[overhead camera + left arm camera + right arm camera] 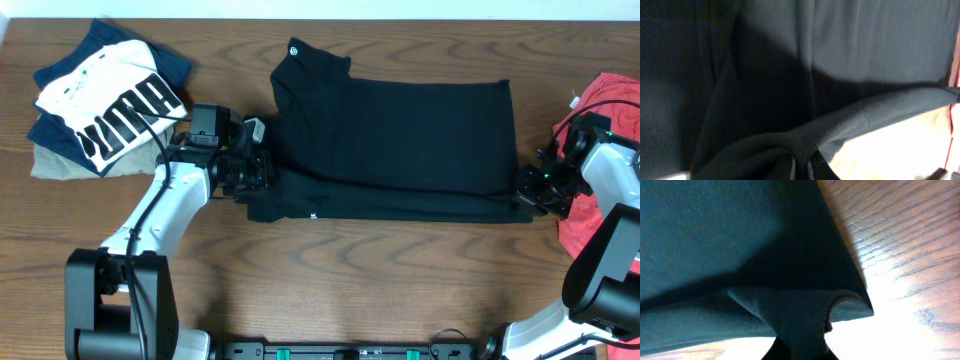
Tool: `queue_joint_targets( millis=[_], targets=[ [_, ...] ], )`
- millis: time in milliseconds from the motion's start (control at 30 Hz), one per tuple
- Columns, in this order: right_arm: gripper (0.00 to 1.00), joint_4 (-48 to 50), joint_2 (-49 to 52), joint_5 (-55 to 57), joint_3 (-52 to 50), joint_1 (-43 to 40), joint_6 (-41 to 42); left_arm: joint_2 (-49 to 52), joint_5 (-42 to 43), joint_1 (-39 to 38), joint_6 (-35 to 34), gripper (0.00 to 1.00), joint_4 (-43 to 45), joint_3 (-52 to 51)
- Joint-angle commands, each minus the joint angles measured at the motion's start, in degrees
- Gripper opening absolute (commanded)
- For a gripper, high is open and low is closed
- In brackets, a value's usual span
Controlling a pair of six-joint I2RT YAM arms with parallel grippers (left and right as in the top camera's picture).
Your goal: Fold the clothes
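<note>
Visibly, left end effector (264, 174) and right end effector (527, 191) each clamp the clothes (400, 135); the white shirt (112, 108) reads PUMA.

— Which colour is seen on the clothes (400, 130)?
— Plain black is shown, marked only by a small white logo (296, 47).
— And elsewhere?
— Big black letters are printed on a white shirt (110, 105). A red T-shirt (618, 95) is seen, and brown wood grain is shown by the table (350, 290).
</note>
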Motion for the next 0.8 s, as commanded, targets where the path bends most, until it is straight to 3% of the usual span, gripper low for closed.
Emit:
queue_joint_targets(
  millis=[0,167,267,300,467,767],
  targets=[
    [0.01,0.55,-1.44,-1.53,1.64,-1.99,-0.76,1.2,-0.24,-0.15,-0.81,0.07,2.54,-0.11],
    [0.01,2.27,-1.44,-4.61,1.68,-3.17,-0.81,2.4,-0.28,-1.36,-0.76,0.16,5.25,-0.11],
    [0.01,2.8,-1.44,-6.86,1.68,-3.56,-0.83,2.75,-0.37,-1.36,-0.79,0.52,6.19,-0.11],
    [0.01,2.95,-1.44,-7.3,1.68,-3.63,-0.81,2.75,-0.5,-1.16,-0.83,0.59,6.19,-0.11],
    [0.01,3.56,-1.44,-7.61,1.68,-3.54,-0.81,2.75,-0.15,-0.76,-4.17,0.63,5.07,-0.11],
    [0.01,9.55,-1.44,-7.78,1.68,-3.54,-0.68,2.75,0.07,-0.87,-4.15,0.63,0.15,-0.13]
  ],
)
